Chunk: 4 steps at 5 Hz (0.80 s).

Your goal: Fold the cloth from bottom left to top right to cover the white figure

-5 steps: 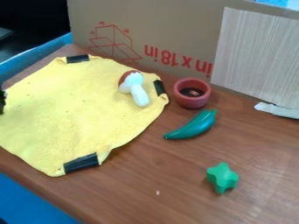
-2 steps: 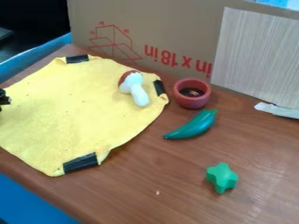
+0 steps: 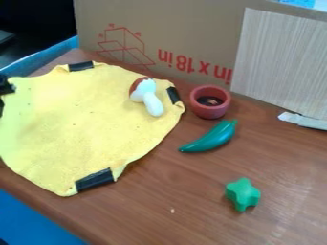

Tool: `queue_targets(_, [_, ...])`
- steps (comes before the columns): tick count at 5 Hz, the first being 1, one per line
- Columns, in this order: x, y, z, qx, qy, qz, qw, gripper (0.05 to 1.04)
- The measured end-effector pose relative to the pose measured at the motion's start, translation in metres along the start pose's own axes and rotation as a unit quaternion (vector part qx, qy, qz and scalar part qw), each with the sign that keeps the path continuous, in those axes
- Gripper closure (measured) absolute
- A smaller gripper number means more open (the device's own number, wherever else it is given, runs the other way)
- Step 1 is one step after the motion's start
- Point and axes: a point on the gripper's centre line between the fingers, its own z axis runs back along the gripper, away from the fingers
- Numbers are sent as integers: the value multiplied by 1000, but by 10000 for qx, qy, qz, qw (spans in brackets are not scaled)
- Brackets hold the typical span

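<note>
The gripper (image 3: 7, 87) is over the counter's (image 3: 198, 206) left side, its fingers closed on the yellow cloth's (image 3: 83, 119) left part, which is raised. The cloth's rest lies spread along that side. The white figure (image 3: 147, 95) lies uncovered on it, near its right corner. Just beyond that corner stands a red pot (image 3: 209, 111), then a green pepper (image 3: 212, 139) and a green star (image 3: 243, 194).

Yellow cloth (image 3: 83, 119) raised at left, white figure (image 3: 148, 98) on top
</note>
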Motion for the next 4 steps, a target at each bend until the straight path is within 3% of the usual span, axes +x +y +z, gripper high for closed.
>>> queue_targets(1, [5,-30,9,-183,14,51,9998,1025])
queue_targets(4, [28,-124,11,-328,194,302,9988,1026])
